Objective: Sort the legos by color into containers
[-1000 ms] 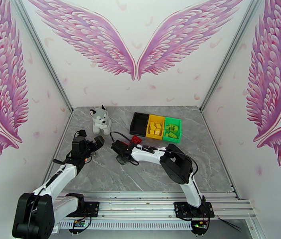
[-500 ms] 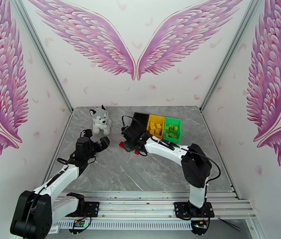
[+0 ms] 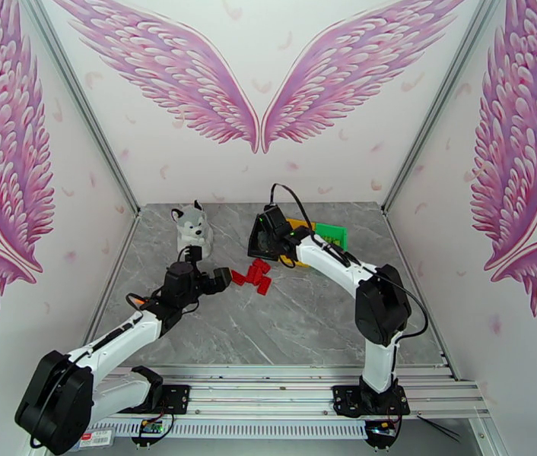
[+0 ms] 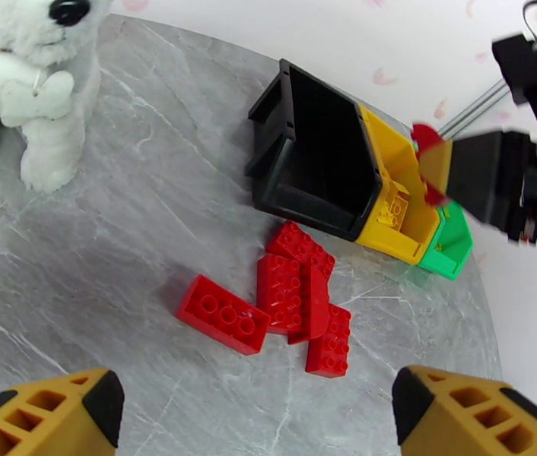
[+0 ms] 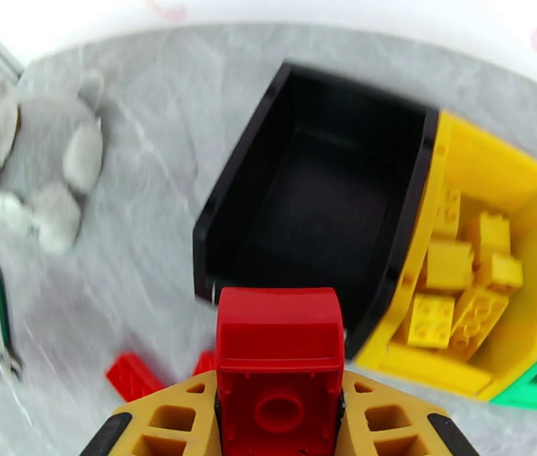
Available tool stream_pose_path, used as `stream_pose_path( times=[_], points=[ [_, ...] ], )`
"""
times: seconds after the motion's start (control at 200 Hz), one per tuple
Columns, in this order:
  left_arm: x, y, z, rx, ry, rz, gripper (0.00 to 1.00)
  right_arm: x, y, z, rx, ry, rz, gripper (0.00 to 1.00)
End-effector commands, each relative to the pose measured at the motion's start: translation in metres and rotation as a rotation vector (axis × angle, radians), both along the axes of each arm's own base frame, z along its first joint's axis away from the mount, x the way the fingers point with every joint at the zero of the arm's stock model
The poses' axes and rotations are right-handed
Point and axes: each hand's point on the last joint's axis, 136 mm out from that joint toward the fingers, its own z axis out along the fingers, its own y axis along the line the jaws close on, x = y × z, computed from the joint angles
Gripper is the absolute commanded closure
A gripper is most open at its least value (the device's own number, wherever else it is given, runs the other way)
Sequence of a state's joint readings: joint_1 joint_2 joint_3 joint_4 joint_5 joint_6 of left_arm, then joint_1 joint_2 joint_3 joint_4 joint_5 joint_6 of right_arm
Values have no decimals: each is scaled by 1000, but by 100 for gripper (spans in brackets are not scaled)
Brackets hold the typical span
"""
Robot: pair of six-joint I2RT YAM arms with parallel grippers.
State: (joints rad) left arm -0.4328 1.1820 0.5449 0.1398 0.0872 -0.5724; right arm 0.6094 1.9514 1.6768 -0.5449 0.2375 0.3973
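Several red legos [image 3: 252, 277] lie in a loose pile on the grey table, just in front of the bins [image 4: 291, 294]. My right gripper [image 3: 268, 235] hovers over the black bin [image 5: 322, 184], shut on one red lego [image 5: 280, 336]. That bin's inside looks bare. Joined to it are the yellow bin [image 5: 497, 176], which holds several yellow legos [image 5: 459, 283], and the green bin [image 4: 451, 241]. My left gripper [image 4: 259, 389] is open and low over the table, just left of the red pile [image 3: 209, 270].
A plush husky [image 3: 191, 226] sits at the back left of the table, left of the bins [image 4: 17, 93]. Walls close the table at the back and both sides. Open grey table [image 3: 306, 313] stretches in front of the pile.
My right gripper left the red pile, lifting one red lego up and back to above the black bin. My left arm reached forward and right toward the pile.
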Motion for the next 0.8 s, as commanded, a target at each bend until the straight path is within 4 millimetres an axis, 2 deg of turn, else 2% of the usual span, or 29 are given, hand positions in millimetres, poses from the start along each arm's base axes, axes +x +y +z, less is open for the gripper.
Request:
stream_pose_path(
  times=[0.0,0.115,0.235,0.325,0.39,0.51,0.605,0.69,0.795],
  points=[
    [7,-5,5,31,-18,-7,1,24,-4,-5,-22,-3,-54,70],
    [7,-10,3,39,-13,-23,1,41,-4,-10,-32,7,-64,67],
    [7,-9,2,48,-10,-15,1,54,-6,-9,-59,-2,-66,44],
    [8,-6,4,51,-14,-5,1,57,-7,-4,-78,-13,-58,34],
    [8,-4,4,56,-14,3,1,55,-5,2,-77,-18,-43,32],
    [9,1,2,67,-13,27,1,42,4,10,-69,-35,28,30],
    [12,9,-2,66,0,60,1,23,23,12,-72,-63,135,26],
    [15,21,-6,47,18,99,1,6,39,7,-75,-62,230,22],
    [19,40,-14,-1,50,157,1,-15,58,-8,-97,-36,354,21]
  ],
)
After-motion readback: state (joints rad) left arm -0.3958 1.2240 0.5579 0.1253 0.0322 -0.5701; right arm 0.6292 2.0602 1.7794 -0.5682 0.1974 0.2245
